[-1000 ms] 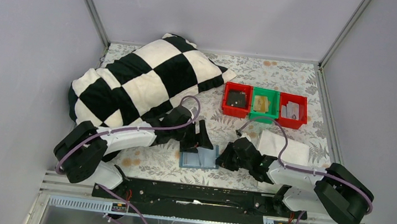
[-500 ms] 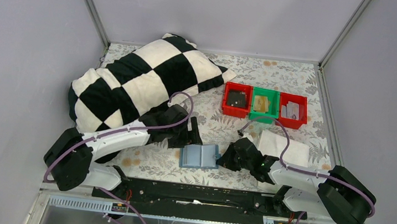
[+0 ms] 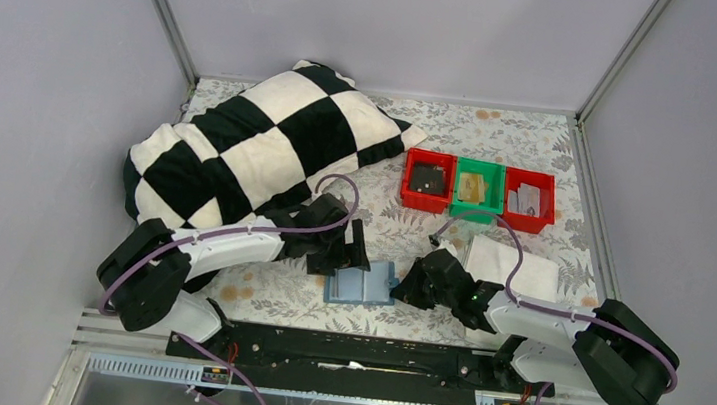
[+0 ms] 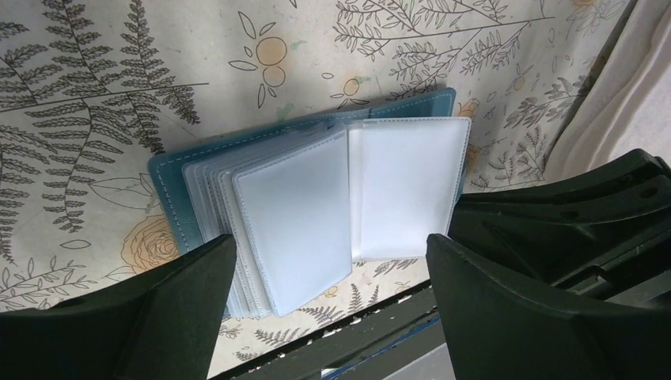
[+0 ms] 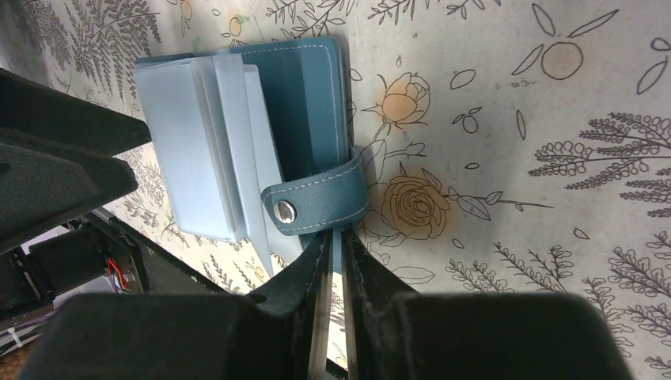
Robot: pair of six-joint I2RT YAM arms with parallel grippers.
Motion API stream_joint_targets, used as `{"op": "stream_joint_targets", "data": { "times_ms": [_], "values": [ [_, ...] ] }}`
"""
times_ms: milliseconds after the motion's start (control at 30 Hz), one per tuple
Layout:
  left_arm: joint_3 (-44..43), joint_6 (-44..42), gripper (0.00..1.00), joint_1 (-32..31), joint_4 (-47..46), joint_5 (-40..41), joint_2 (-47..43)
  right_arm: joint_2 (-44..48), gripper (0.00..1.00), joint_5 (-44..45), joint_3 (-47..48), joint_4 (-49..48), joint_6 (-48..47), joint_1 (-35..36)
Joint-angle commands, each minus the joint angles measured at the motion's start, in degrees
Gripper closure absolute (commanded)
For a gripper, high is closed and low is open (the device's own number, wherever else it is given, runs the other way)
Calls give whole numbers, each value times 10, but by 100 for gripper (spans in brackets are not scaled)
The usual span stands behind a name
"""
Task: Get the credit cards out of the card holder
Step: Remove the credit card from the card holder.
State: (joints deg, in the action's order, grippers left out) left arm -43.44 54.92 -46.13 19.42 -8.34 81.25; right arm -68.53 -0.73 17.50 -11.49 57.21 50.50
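- Checkered pillow [image 3: 240, 145] covers the desk's [image 3: 503, 132] far-left corner.
- Left gripper [image 4: 328, 245] hangs released, jaws wide, over the card holder [image 3: 361, 285].
- Card holder lies open at the middle of the near edge, clear sleeves fanned.
- Right gripper [image 5: 335, 241] is clenched on its snap tab [image 5: 316, 202].
- White cloth [image 3: 519, 265], then 3 bins [image 3: 476, 214] farther back.
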Motion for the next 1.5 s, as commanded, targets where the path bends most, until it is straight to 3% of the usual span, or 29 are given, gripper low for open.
{"op": "stream_joint_targets", "data": {
  "times_ms": [0,200,733,833,1067,1333,1467],
  "values": [
    [-12,-2,4,-5,-7,10,5,-5,84,12,8,5,-9,-5],
    [-7,-3,4,-7,-27,-10,15,-17,83,8,10,-2,-7,-5],
    [30,62,7,-8,-262,-174,4,-22,84,8,12,-10,-6,-5],
    [23,67,7,-11,-273,-179,19,-8,84,8,10,-4,-4,-5],
    [8,75,8,-22,-289,-190,46,58,82,34,18,56,-8,-5],
    [-2,83,8,-31,-303,-194,67,190,71,123,43,221,-39,-5],
    [-18,56,9,-32,-253,-148,36,216,71,120,56,238,-59,-6]
  ]
}}
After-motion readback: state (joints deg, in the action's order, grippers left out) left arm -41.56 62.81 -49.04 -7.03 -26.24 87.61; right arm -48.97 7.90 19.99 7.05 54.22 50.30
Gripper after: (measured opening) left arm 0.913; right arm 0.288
